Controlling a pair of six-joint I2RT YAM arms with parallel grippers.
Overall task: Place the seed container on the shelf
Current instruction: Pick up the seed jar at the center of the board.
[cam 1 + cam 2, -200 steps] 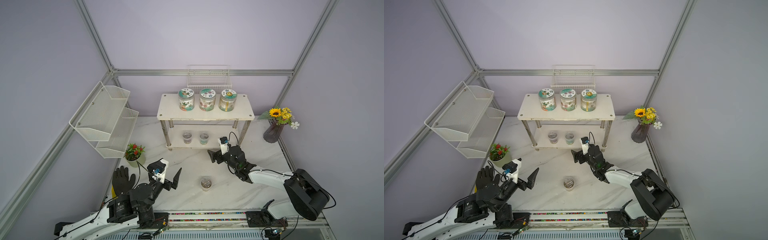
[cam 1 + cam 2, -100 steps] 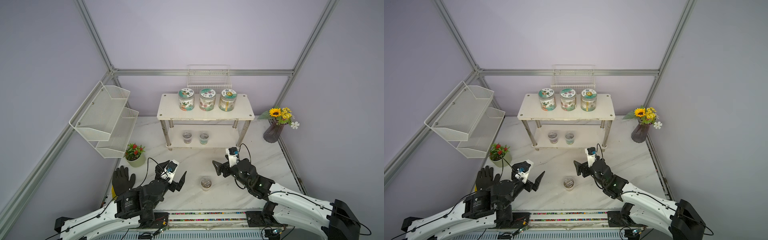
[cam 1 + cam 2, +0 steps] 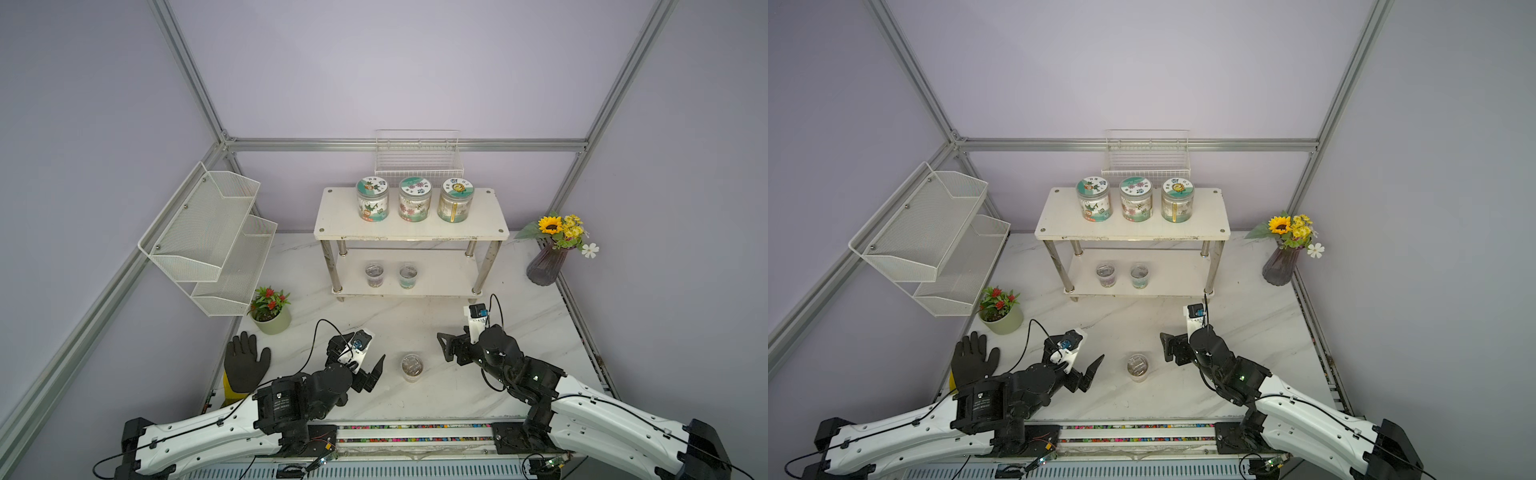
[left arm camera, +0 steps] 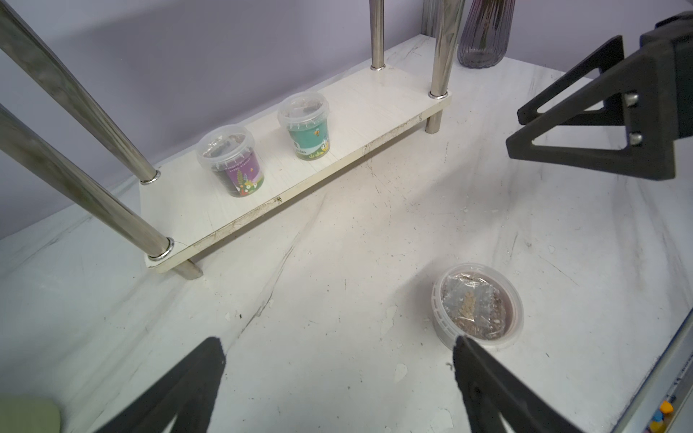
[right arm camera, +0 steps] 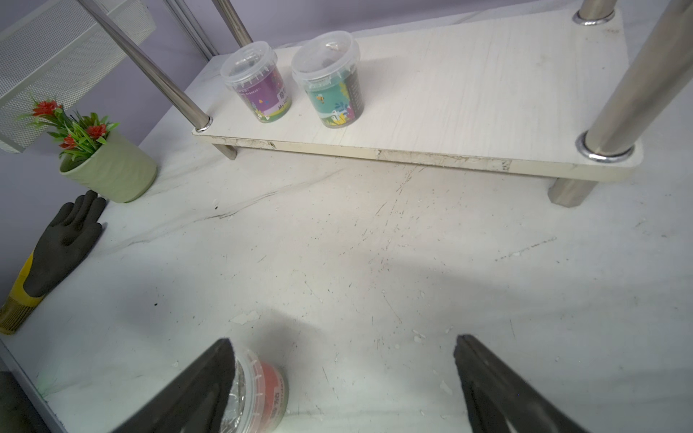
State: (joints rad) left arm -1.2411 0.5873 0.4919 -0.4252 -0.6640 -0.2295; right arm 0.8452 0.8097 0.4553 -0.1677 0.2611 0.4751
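Moved: my right tool [image 3: 444, 347] has pulled back from the shelf [image 3: 415, 231] toward the front edge of the surface [image 3: 395, 316]. My left tool [image 4: 336, 341] has come down and toward the middle.
Left tool: jaws spread wide, nothing between them. It sits in front of the shelf, off its left end.
Right tool: jaws also spread wide and empty. It sits in front of the shelf, off its right end.
Seed container [image 3: 412, 367]: upright on the surface, clear lid on. It is in front of the shelf and well apart from it, not on either board. I see a gap to each tool in both top views. In the right wrist view one finger overlaps it, so I can't tell contact there.
Shelf top board: three jars [image 3: 414, 198] in a row.
Shelf lower board: purple-label pot [image 4: 232, 165] and teal-label pot [image 4: 307, 129] side by side, toward the left end.
Beside the shelf: vase [image 3: 544, 266] off its right end, potted plant [image 3: 270, 309] and black glove [image 3: 245, 363] off its left end.
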